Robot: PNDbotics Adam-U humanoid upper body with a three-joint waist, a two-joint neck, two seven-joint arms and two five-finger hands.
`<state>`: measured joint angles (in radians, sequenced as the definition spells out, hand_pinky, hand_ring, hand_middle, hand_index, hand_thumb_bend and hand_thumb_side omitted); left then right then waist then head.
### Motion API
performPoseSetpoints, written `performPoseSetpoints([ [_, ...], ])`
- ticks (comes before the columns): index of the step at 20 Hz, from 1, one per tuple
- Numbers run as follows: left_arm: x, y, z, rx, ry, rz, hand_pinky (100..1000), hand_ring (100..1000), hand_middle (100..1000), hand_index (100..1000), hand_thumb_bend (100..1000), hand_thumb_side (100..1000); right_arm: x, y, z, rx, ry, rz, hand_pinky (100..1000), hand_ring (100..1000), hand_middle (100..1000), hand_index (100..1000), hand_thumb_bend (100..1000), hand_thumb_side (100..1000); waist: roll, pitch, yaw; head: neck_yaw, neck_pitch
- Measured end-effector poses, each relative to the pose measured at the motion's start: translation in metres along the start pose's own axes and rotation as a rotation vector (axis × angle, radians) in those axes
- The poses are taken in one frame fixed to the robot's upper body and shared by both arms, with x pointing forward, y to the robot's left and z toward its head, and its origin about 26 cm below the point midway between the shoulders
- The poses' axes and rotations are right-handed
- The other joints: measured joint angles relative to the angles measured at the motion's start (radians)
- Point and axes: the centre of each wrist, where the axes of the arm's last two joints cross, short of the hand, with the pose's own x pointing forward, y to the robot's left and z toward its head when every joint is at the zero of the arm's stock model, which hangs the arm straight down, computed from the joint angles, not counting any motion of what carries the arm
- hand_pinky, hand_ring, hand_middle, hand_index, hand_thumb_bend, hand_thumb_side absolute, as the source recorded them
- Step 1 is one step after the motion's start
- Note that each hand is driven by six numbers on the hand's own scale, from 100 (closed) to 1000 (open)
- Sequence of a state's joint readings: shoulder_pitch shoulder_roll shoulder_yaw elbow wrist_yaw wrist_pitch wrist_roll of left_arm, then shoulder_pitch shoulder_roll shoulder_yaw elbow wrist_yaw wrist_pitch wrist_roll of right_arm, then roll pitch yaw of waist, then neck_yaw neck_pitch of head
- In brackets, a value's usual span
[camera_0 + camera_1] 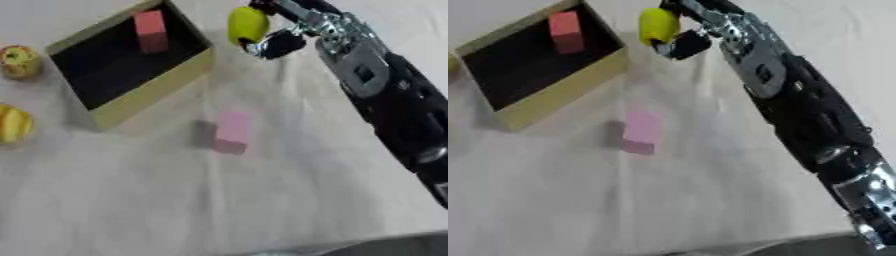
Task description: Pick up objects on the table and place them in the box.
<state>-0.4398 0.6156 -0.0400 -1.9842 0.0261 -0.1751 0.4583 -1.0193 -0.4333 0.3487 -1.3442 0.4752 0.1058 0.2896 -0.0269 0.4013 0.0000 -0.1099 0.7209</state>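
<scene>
White cloth is seen to cover the bench [175, 210], and its bare, creased stretch lies nearest the camera. Over the right side of this cloth the robot's right arm [807, 115], black with silver joints, is extended from the lower right edge up toward the top of the view.

A shallow open box with tan cardboard walls and a black floor [153, 95] is set askew at the upper left of the bench. Inside it, near the far corner, a red rectangular block [150, 30] is laid on the black floor.

The right hand [282, 42] is held at the top of the view, just beyond the box's far right corner and apart from its wall. Its fingers are curled round a yellow-green rounded object [247, 24], which is carried above the cloth, just outside the box.

A pink rectangular block [232, 131] is stood on the cloth near the middle of the bench, in front of the box and apart from it, with a shadow on its left side.

At the left edge, two yellow rounded fruit-like objects are placed on the cloth outside the box: one with reddish patches [19, 61] beside the box's left corner, and another [13, 125] nearer the camera, partly cut off by the edge.

The left hand is not shown in either view.
</scene>
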Motion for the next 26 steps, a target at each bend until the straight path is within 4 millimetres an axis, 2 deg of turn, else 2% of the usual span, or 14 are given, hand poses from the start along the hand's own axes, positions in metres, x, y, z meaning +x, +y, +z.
performPoseSetpoints([
  [5, 0.000, -0.001, -0.001, -0.004, -0.006, 0.004, 775, 802, 786, 938, 520, 665, 0.036, -0.020, -0.006, 0.010, -0.121, 0.031, 815, 712, 578, 669, 227, 188, -0.003, -0.002, 0.003, -0.018, 0.000],
  [11, 0.003, -0.003, -0.005, -0.013, -0.028, 0.019, 775, 804, 786, 938, 523, 662, 0.062, -0.021, -0.021, 0.053, -0.206, 0.033, 816, 717, 583, 674, 217, 208, -0.015, 0.000, 0.024, -0.037, -0.025],
  [17, 0.007, -0.007, -0.014, -0.023, -0.069, 0.037, 775, 805, 787, 938, 525, 659, 0.068, -0.010, -0.035, 0.106, -0.233, 0.012, 818, 728, 595, 685, 228, 223, -0.032, 0.017, 0.052, -0.056, -0.063],
  [21, 0.009, -0.008, -0.017, -0.026, -0.083, 0.046, 775, 805, 787, 939, 527, 658, 0.065, 0.002, -0.042, 0.158, -0.231, 0.010, 821, 744, 609, 698, 243, 245, -0.040, 0.023, 0.063, -0.057, -0.063],
  [26, 0.010, -0.008, -0.018, -0.024, -0.089, 0.049, 775, 805, 787, 939, 528, 656, 0.055, 0.010, -0.046, 0.212, -0.226, 0.021, 830, 772, 640, 725, 258, 277, -0.046, 0.024, 0.068, -0.031, -0.053],
])
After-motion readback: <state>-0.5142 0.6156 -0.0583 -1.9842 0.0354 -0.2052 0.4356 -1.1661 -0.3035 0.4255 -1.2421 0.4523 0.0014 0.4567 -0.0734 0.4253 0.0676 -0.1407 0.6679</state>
